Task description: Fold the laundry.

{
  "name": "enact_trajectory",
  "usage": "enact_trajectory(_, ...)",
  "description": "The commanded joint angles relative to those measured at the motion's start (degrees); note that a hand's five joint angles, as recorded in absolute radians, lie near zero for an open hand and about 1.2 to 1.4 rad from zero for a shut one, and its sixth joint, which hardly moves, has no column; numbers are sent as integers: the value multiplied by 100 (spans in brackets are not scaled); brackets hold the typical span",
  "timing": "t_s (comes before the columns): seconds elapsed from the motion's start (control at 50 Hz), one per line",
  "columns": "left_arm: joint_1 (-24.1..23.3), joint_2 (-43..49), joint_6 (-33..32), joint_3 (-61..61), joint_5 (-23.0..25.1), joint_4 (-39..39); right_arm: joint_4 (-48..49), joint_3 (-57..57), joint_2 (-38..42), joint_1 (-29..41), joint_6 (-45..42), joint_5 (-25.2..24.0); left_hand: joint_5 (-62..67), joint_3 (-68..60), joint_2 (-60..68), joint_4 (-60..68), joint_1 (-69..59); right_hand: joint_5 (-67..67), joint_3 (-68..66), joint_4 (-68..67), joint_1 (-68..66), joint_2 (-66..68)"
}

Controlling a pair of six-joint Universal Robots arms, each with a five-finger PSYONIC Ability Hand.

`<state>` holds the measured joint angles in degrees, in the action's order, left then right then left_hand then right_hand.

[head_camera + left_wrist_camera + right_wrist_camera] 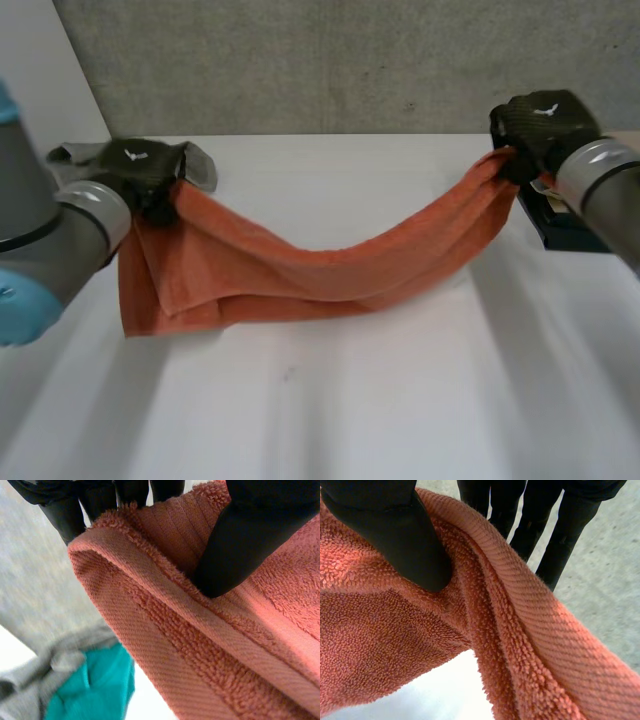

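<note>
Two bird-logo hands (135,165) (545,120) on one orange towel (330,265)

A white tabletop (330,410) fills the near part of the scene, smooth and matt, running back to a grey wall (330,60) with a rough, speckled surface like bare concrete. To the left of that wall stands a plain white panel (40,80), set at an angle to it. At the tabletop's right edge lies a flat dark box (572,236), partly hidden.
</note>
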<state>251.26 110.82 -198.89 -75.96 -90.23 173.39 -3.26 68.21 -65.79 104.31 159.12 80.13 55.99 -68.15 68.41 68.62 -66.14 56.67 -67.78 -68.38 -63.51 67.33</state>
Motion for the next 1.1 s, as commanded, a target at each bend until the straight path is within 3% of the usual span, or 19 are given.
enact_trajectory(0.02, 20, 1905, -9, 1493, -678, -183, 693, -755, 1514, 326, 31, 765, -272, 488, -514, -535, 286, 1333, -1222, -1162, -1649, 1267)
enact_trajectory(0.08, 2, 2285, -18, 1952, -794, -174, 1194, -932, 1858, 388, 49, 1144, -1870, 2087, -2113, -2134, 1885, 1333, -1222, -1162, -1649, 1267)
enact_trajectory(0.12, -15, 2497, -27, 2330, -873, -209, 1801, -1047, 2140, 476, 66, 1469, -3989, 4206, -4232, -4253, 4004, 914, -804, -744, -1231, 848)
enact_trajectory(0.16, -33, 2558, -36, 2498, -926, -244, 2126, -1056, 2255, 529, 40, 1619, -5001, 5218, -5244, -5265, 5016, -2118, 2229, 2289, 1802, -2184)
enact_trajectory(0.18, -68, 2550, -70, 2542, -987, -314, 2424, -1047, 2325, 607, -3, 1733, -5522, 5738, -5764, -5785, 5537, -5349, 5459, 5519, 5032, -5414)
enact_trajectory(0.2, -77, 2515, -97, 2534, -1022, -349, 2514, -1030, 2334, 651, -30, 1777, -5599, 5815, -5841, -5862, 5614, -5667, 5778, 5838, 5351, -5733)
enact_trajectory(0.34, -296, 1804, -369, 1560, -1128, -297, 2225, -301, 1808, 793, -109, 1717, -5599, 5815, -5841, -5862, 5614, -5667, 5778, 5838, 5351, -5733)
enact_trajectory(0.46, -376, 1118, -1081, 74, -847, 230, 1724, 639, 894, 661, -144, 997, -4132, 4349, -4375, -4396, 4147, -5667, 5778, 5838, 5351, -5733)
enact_trajectory(0.54, -367, 994, -1327, -620, -226, 493, 1355, 1210, 533, 494, -215, 321, -2892, 3109, -3135, -3156, 2907, -5667, 5778, 5838, 5351, -5733)
enact_trajectory(0.66, -393, 1275, -1266, -499, 199, 555, 1223, 1651, 401, 327, -311, 11, -2684, 2901, -2927, -2948, 2699, -5667, 5778, 5838, 5351, -5733)
enact_trajectory(1.1, -692, 2514, -1020, 986, -135, 116, 1231, 1809, 532, 168, -338, 11, -2466, 2682, -2708, -2729, 2481, -5667, 5778, 5838, 5351, -5733)
